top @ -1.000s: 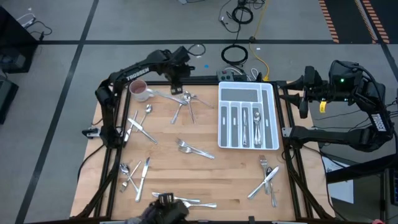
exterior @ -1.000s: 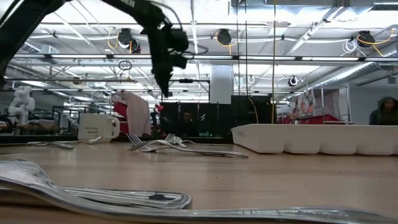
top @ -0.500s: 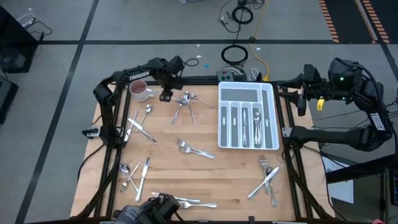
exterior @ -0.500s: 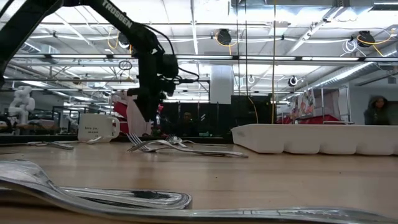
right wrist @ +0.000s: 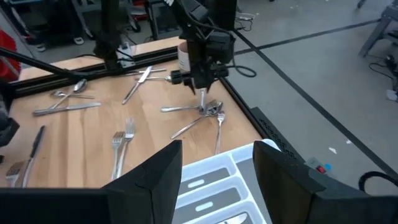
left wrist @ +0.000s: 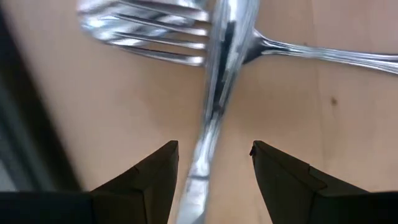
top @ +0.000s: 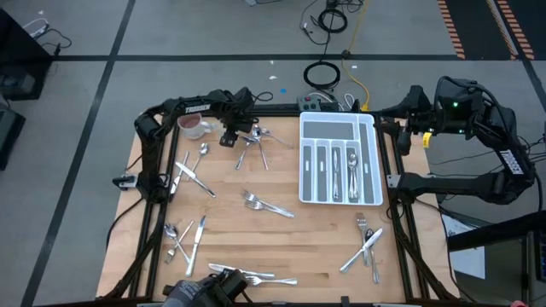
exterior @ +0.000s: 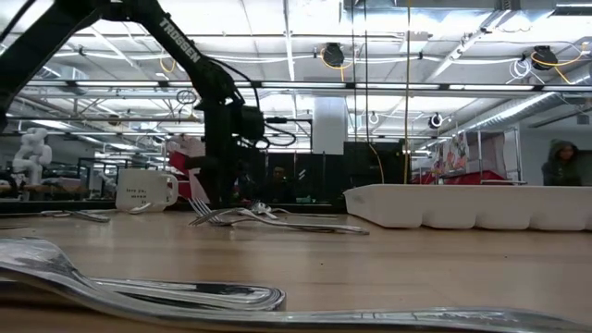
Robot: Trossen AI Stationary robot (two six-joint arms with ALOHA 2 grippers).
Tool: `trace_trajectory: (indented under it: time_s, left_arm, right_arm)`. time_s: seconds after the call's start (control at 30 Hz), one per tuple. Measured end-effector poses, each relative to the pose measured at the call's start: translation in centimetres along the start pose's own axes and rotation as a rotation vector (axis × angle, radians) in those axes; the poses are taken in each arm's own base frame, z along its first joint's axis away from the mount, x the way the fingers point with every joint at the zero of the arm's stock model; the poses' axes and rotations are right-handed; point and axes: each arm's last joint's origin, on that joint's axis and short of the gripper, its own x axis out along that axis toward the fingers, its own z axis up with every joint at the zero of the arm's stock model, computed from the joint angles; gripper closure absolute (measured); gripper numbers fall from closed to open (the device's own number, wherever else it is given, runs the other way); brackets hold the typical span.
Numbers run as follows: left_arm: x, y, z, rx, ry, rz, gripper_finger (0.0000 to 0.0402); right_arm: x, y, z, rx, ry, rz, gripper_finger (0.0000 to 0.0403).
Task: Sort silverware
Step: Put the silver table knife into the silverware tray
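High view: left gripper (top: 230, 138) is down over the far-left pile (top: 254, 140) of silverware, just beside the mug (top: 193, 126); the arm hides the pile's near-mug end. Left wrist view: fingers (left wrist: 144, 180) apart, one each side of a slim handle (left wrist: 214, 115) that crosses over a fork (left wrist: 149, 31); no contact visible, handle's lower end cut off by the frame, so can't tell fork, spoon or knife. Low view: gripper tip sits behind the heaped tines, touchdown on the table (top: 281, 243) hard to make out. Right gripper (top: 404, 119) waits off the table's right edge, beyond the tray (top: 367, 162); right wrist view shows its fingers (right wrist: 155, 180) spread, nothing between them. Tray holds a few pieces in its slots, types too small to call. Other silverware lies scattered: left edge, middle, near-left, near edge, near-right corner. Near-edge pieces are partly covered by a dark moving device (top: 213, 290). Open room: bare wood between the far pile and the tray, and across the middle right. A person shows at the low view's far right, cut off.
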Motion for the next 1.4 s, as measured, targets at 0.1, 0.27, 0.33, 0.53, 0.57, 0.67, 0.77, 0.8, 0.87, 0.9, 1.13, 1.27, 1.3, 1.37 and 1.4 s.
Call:
trace_trajectory:
  time_s: [0.1,0.27,0.33,0.53,0.57,0.67,0.77,0.8,0.87,0.9,1.13,1.27,1.3,1.37,1.4]
  left_arm:
    - [1.3,0.1,0.1,0.014,0.004,-0.023,0.0190]
    - [3.4,0.1,0.4,0.108,0.026,-0.061,0.0231]
    - [4.0,0.3,0.5,0.120,0.031,-0.062,0.0281]
    - [4.0,0.6,0.7,0.131,0.011,-0.047,0.0376]
    - [4.0,0.5,0.7,0.133,0.014,-0.049,0.0376]
    - [3.8,0.2,0.9,0.115,0.030,-0.051,0.0376]
    - [3.2,0.0,1.0,0.085,0.029,-0.038,0.0376]
    - [3.0,0.0,1.0,0.075,0.025,-0.033,0.0376]
    - [2.3,0.0,1.2,0.066,0.019,-0.023,0.0376]
    - [2.1,0.0,1.3,0.056,0.017,-0.018,0.0376]
    - [0.6,-0.7,2.6,0.061,-0.019,-0.016,0.0376]
    - [0.1,-1.3,3.4,0.081,-0.016,0.004,0.0376]
    - [0.1,-1.5,3.6,0.080,-0.013,0.003,0.0376]
    - [-0.1,-1.8,4.2,0.086,-0.016,0.004,0.0376]
    - [-0.3,-1.9,4.5,0.089,-0.019,0.006,0.0376]
  right_arm:
    - [0.3,0.0,0.1,-0.003,0.009,-0.002,0.0215]
    - [0.6,-0.1,0.2,0.001,0.016,-0.001,0.0215]
    - [0.6,-0.1,0.2,0.007,0.017,0.000,0.0215]
    - [0.5,-0.1,0.1,0.011,0.015,0.001,0.0215]
    - [0.5,-0.1,0.1,0.011,0.016,0.001,0.0215]
    - [0.6,-0.1,0.2,0.004,0.011,0.001,0.0215]
    - [0.6,-0.1,0.3,-0.014,-0.003,0.001,0.0215]
    - [0.5,-0.1,0.3,-0.022,-0.002,0.001,0.0215]
    - [0.5,-0.1,0.3,-0.034,-0.003,0.001,0.0215]
    - [0.5,-0.1,0.3,-0.036,-0.003,0.001,0.0215]
    - [0.5,-0.1,0.3,-0.043,-0.003,0.001,0.0215]
    - [0.6,-0.1,0.3,-0.043,-0.002,0.001,0.0215]
    - [0.6,-0.1,0.3,-0.043,-0.002,0.002,0.0215]
    - [0.5,-0.1,0.3,-0.043,-0.003,0.002,0.0215]
    - [0.5,-0.1,0.3,-0.043,-0.003,0.002,0.0215]
